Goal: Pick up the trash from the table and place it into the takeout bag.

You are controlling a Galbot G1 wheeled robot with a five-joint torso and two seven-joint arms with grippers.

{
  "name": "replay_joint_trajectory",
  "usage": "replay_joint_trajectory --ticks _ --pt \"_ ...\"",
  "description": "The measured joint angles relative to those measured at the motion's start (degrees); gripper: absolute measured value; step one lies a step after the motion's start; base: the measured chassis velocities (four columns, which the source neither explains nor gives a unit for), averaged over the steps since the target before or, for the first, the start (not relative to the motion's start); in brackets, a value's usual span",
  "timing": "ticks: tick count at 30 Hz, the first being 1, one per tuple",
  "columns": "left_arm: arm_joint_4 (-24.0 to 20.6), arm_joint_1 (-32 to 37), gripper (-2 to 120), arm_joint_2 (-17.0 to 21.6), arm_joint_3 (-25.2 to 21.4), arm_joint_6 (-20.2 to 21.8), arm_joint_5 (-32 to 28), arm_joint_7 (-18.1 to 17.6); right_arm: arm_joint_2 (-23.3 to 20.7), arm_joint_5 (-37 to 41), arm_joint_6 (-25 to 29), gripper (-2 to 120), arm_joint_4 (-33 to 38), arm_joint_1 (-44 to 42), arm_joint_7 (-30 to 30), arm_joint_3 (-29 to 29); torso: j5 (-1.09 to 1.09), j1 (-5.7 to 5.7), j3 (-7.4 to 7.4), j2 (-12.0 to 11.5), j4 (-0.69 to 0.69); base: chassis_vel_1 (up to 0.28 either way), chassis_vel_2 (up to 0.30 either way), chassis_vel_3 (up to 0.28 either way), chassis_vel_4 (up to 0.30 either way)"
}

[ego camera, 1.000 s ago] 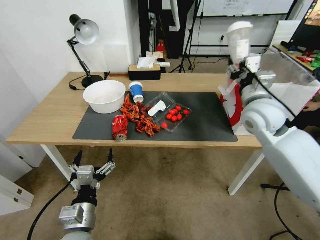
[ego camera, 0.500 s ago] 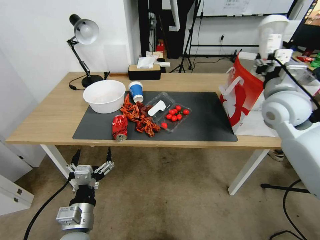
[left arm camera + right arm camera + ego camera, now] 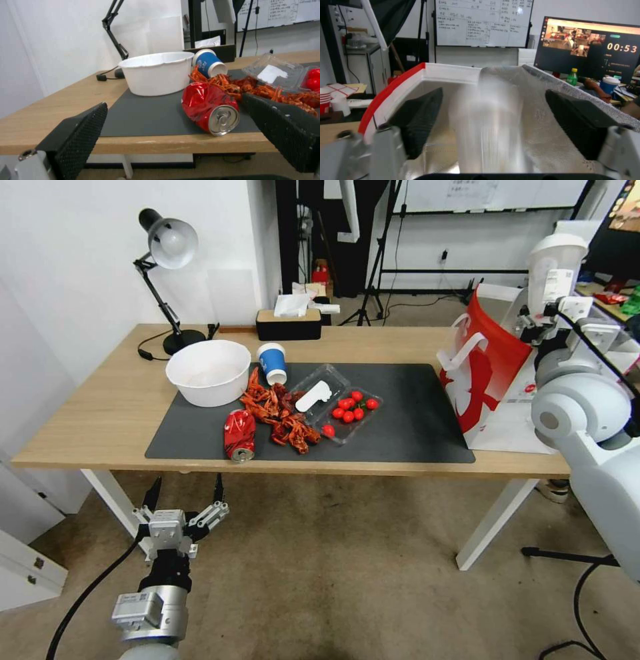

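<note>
Above the open mouth of the white and red takeout bag (image 3: 490, 373), at the table's (image 3: 100, 413) right end, the right gripper (image 3: 493, 125) is hanging with its fingers spread apart and a clear plastic cup (image 3: 555, 270) standing blurred between them, free of both pads. Below the table's front edge the left gripper (image 3: 187, 499) is waiting, fingers spread, empty. On the dark mat (image 3: 413, 427) a crushed red can (image 3: 239, 434) and a blue paper cup (image 3: 273, 363) are lying.
</note>
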Motion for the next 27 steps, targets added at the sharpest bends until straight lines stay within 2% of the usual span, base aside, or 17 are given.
replay_joint_trajectory --ticks 3,6,18,27 --pt "-0.10 0.00 100 0.02 -0.02 0.00 -0.01 0.06 -0.18 0.00 -0.04 95 0.14 0.00 -0.07 0.00 0.01 0.00 0.00 0.00 0.00 0.000 0.000 0.000 0.000" --pt "-0.11 0.00 100 0.02 -0.11 0.00 -0.05 0.06 -0.35 0.07 -0.06 100 0.32 0.02 -0.15 -0.02 0.00 0.00 0.00 0.00 0.00 0.000 0.000 0.000 0.000" --pt "-0.15 -0.04 100 0.03 -0.15 0.03 -0.12 0.08 -0.44 0.33 -0.13 100 1.11 0.32 -1.08 -0.07 0.00 0.01 0.00 0.00 0.00 0.000 0.000 0.000 0.000" --pt "-0.16 -0.17 100 -0.05 0.08 0.28 -0.14 0.41 -0.68 1.74 5.02 100 8.25 -3.40 -5.83 1.23 0.00 0.01 0.00 0.00 0.00 0.000 0.000 0.000 0.000"
